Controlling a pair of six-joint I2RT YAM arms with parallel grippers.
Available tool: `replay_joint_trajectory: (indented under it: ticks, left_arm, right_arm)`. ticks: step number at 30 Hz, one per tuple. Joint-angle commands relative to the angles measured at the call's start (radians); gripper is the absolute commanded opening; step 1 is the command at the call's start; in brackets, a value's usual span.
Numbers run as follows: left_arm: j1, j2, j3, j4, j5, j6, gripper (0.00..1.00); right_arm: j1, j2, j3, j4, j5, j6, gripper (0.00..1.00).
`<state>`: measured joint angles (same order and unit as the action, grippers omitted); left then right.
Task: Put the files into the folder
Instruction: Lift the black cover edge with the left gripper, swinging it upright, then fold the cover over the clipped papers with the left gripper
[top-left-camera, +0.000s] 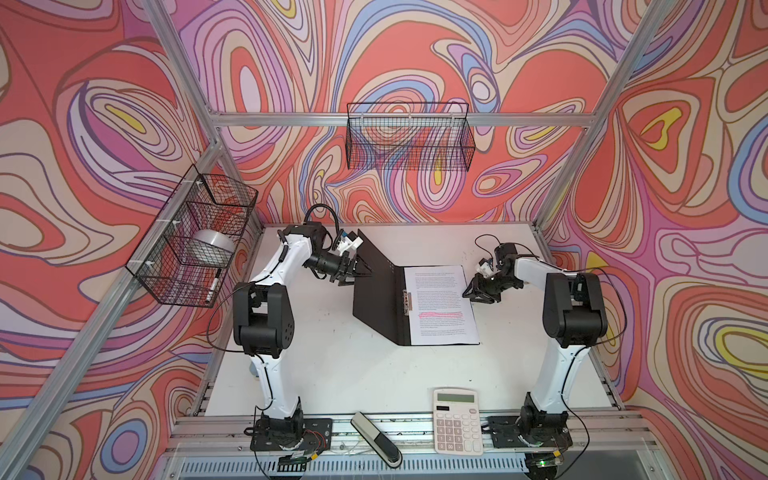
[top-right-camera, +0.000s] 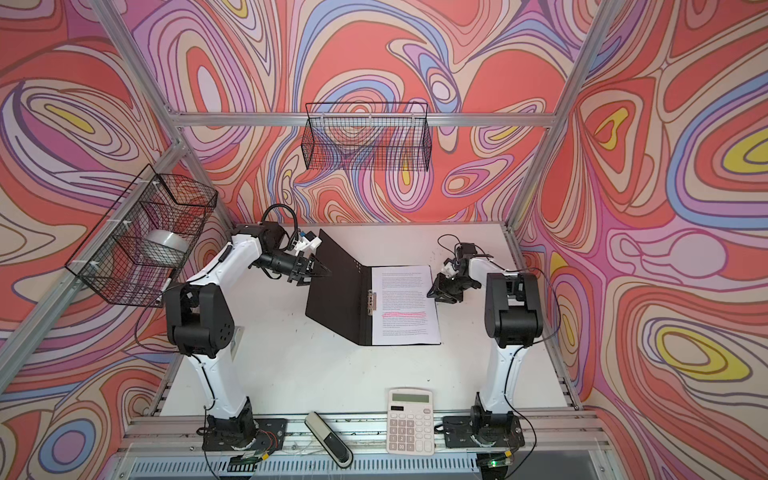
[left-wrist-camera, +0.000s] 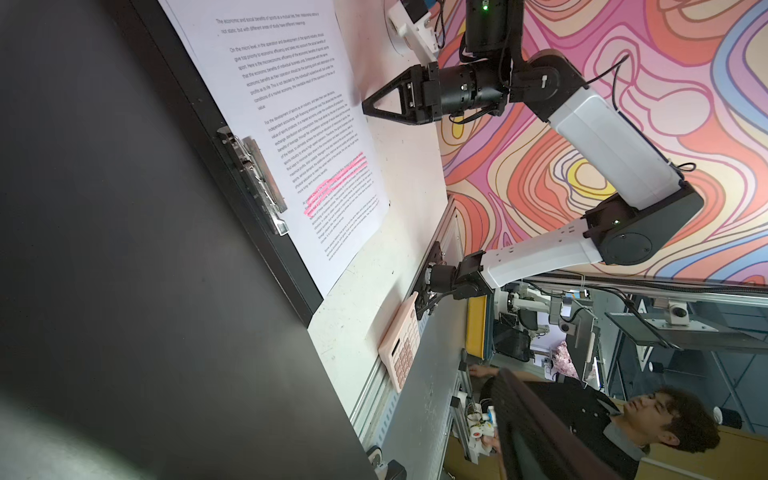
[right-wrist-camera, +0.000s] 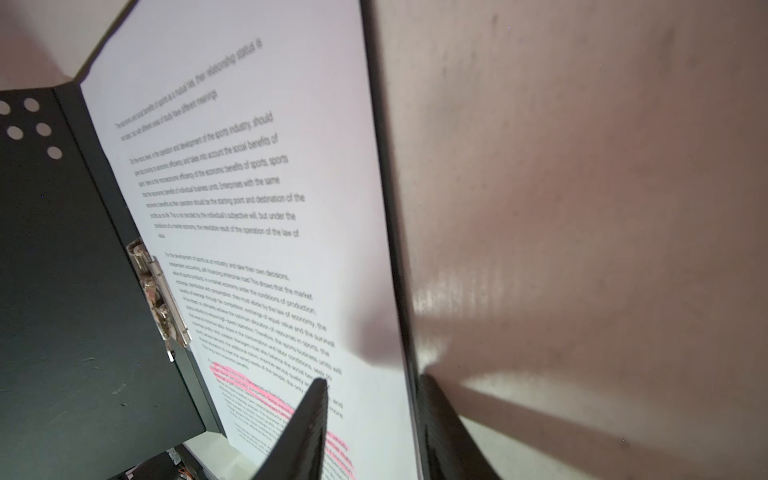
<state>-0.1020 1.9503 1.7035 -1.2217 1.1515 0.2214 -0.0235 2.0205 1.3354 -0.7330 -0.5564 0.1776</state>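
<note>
Black matte plastic lined the one folder (top-left-camera: 374, 299), which lay open on the white table (top-left-camera: 332, 365). Its cover on the left arm's side tilted up and the other half lay flat. One smooth printed sheet of the files (top-left-camera: 442, 303) lay on that flat half beside one metal clip (top-left-camera: 406, 300); I couldn't count any sheets beneath. The bent left arm's claw (top-left-camera: 365, 272) was spread wide at the raised cover's edge. The right claw (top-left-camera: 471, 296) was partly open and gripping nothing, straddling the paper's outer edge.
</note>
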Motion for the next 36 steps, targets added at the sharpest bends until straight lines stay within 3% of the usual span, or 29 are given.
replay_joint_trajectory:
  ticks: [1,18,36]
  left_arm:
    - [-0.022,-0.036,0.039,-0.051,0.016,-0.004,0.79]
    - [-0.171,0.031,0.214,-0.048,0.001,-0.081,0.82]
    - [-0.281,0.138,0.378,0.074,-0.019,-0.234,0.85]
  right_arm:
    - [0.022,0.082,-0.057,-0.049,0.076,0.007,0.39]
    - [0.022,0.072,-0.050,-0.040,0.062,0.023,0.39]
    - [0.023,0.061,-0.048,-0.042,0.032,0.038,0.39]
